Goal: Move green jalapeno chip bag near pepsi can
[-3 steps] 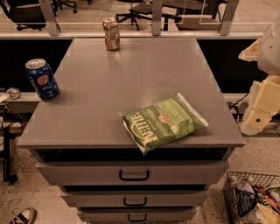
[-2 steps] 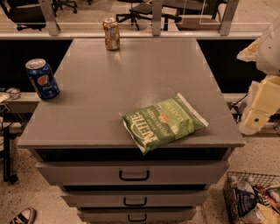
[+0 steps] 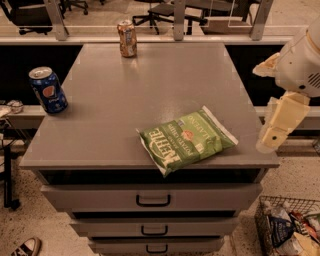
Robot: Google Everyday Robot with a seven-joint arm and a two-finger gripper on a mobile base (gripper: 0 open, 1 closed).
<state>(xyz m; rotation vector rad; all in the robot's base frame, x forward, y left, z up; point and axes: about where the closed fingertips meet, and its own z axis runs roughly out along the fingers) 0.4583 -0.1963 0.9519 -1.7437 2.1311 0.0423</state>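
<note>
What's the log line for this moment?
phase: not yet grasped | green jalapeno chip bag: flat, front right of table | pepsi can: upright, left edge | gripper: off right edge, apart from bag

Seemingly open tabletop (image 3: 125,115) beyond tool (image 3: 272,136) at right edge

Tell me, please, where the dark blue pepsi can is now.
The dark blue pepsi can stands at the grey cabinet top's left edge, left of the green jalapeno chip bag; the gripper hangs beyond the right edge.

Office-like workspace: rolling office chairs (image 3: 22,12) on speckled floor, far beyond the hand (image 3: 274,131), which hangs right of the drawer-fronted table (image 3: 150,85).
</note>
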